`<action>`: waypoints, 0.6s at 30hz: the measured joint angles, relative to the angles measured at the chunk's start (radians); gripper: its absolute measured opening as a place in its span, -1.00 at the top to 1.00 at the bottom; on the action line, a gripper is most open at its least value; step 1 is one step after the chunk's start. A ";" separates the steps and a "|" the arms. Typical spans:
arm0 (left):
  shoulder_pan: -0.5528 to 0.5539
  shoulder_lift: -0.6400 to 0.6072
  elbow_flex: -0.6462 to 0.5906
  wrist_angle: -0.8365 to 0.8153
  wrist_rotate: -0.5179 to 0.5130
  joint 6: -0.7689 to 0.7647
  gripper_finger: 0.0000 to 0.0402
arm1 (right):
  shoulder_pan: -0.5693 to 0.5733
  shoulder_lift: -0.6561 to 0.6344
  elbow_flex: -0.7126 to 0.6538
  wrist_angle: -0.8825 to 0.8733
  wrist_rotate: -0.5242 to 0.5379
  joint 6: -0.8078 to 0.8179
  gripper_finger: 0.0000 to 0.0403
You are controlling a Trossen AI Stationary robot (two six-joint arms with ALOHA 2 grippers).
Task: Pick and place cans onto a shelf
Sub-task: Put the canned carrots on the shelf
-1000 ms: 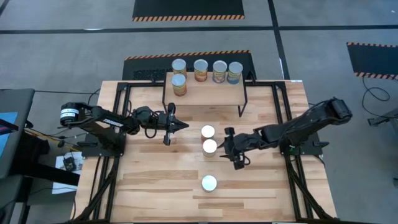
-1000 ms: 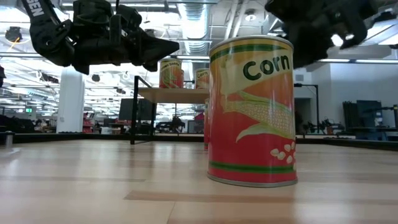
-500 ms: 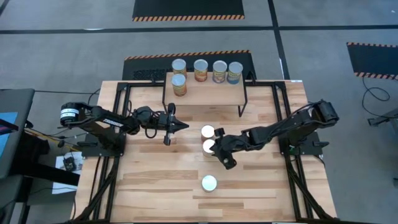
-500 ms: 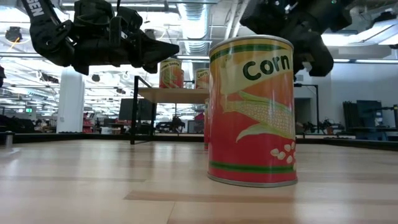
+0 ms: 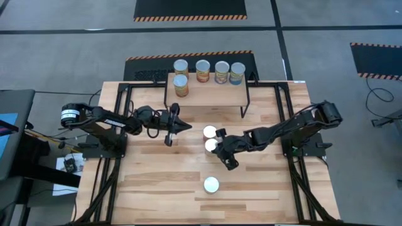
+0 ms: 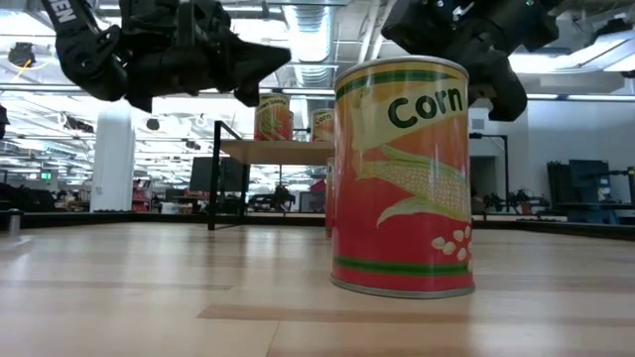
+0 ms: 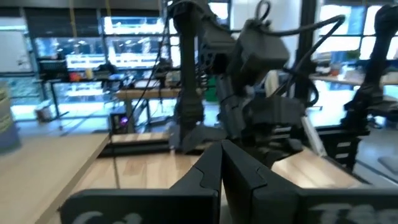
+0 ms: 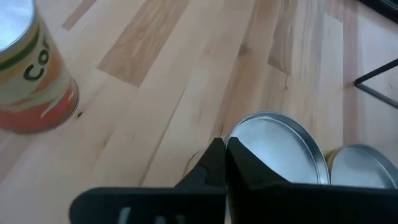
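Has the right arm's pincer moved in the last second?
Yes. The right pincer has slid leftward, toward the two cans in mid-table; it now sits beside the nearer can.

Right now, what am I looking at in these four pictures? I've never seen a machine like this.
It is a robot with two dark arms at a wooden table. One picture looks straight down, one looks level across the tabletop, and two come from cameras on the wrists. Five cans stand on the small shelf; three more stand on the table, including the Corn can. The left gripper hangs shut and empty. The right gripper is shut by a can's silver top, pinching its rim.
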 joint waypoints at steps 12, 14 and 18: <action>0.000 0.000 0.034 -0.014 0.005 0.010 1.00 | 0.042 -0.228 0.037 -0.108 -0.055 0.049 0.98; 0.000 0.000 0.034 -0.015 0.005 0.013 1.00 | 0.047 -0.278 0.069 -0.162 -0.054 0.056 0.97; 0.000 0.000 0.034 -0.015 0.005 0.016 1.00 | 0.025 -0.355 0.157 -0.316 -0.004 0.076 0.93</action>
